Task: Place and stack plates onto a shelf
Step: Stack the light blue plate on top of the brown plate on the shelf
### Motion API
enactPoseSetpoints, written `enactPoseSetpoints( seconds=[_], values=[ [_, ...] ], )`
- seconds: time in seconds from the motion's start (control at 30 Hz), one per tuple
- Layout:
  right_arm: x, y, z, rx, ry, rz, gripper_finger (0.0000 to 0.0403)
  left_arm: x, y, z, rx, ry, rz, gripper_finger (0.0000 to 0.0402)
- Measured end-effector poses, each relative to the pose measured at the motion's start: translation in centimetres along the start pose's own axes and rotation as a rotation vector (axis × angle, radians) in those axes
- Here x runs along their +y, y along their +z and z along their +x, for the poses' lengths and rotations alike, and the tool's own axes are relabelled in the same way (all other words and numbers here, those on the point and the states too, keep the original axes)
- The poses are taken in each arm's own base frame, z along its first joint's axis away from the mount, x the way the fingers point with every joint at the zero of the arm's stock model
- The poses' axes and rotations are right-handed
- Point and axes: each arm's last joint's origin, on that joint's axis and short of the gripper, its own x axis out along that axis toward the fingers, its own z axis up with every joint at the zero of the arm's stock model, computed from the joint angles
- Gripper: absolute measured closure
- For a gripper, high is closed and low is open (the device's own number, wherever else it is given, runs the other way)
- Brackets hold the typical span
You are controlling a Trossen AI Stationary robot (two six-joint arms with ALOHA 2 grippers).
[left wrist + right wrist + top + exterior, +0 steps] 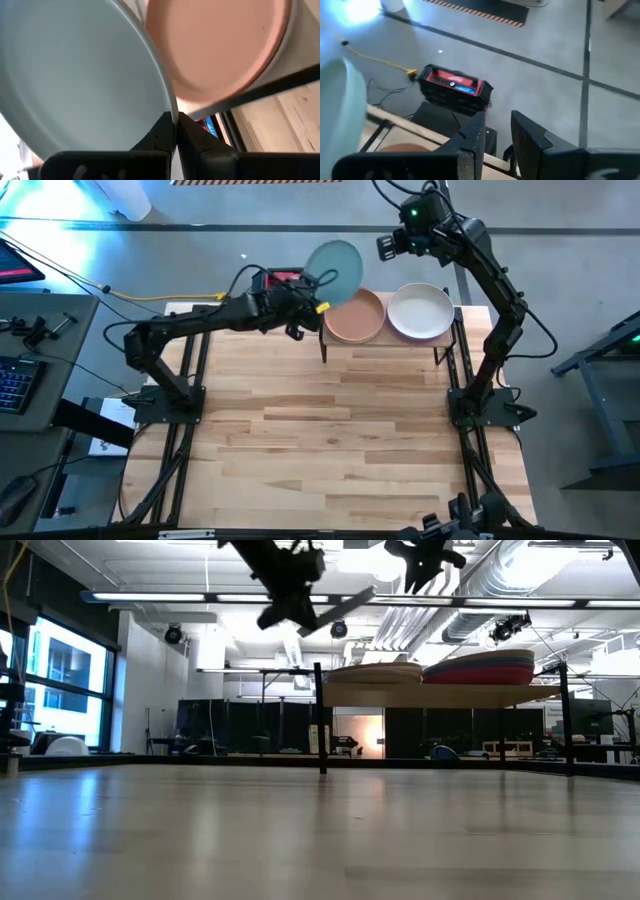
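Above the shelf's (390,340) left end, left gripper (318,295) clamps the teal plate (334,267) by its rim, tilted. Likely stiff, light, slippery; rim pinch suits. Right gripper (392,246) empty, jaws apart.

plates: 3 seen from above (333,266) | shelf: 1 (388,340) | arms: 2

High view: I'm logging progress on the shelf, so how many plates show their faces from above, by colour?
teal plate, pinched in the left pincer: 1
peach-pink plate, on the shelf: 1
cream-white plate, on the shelf: 1
Total: 3
The right pincer is open and holds none.
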Motion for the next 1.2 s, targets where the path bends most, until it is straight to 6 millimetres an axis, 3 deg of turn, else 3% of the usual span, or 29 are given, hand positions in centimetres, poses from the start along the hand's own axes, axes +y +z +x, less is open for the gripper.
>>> enactPoseSetpoints(
  seconds=[0.33,0.47,0.93,1.2],
  values=[
    [0.3,-0.1,-0.1,0.014,0.046,0.013,0.0330,-3.1,3.4,4.2,-0.042,-0.020,0.219,0.0401],
    [0.5,-0.2,-0.1,0.017,0.056,0.009,0.0330,-4.1,4.3,4.9,-0.053,-0.032,0.252,0.0401],
    [0.3,-0.7,-0.1,0.071,0.045,-0.012,0.0330,-5.0,3.2,5.5,-0.042,-0.157,0.265,0.0401],
    [0.3,-0.7,-0.1,0.072,0.048,-0.013,0.0330,-4.6,3.5,5.7,-0.068,-0.106,0.229,0.0399]
  ],
)
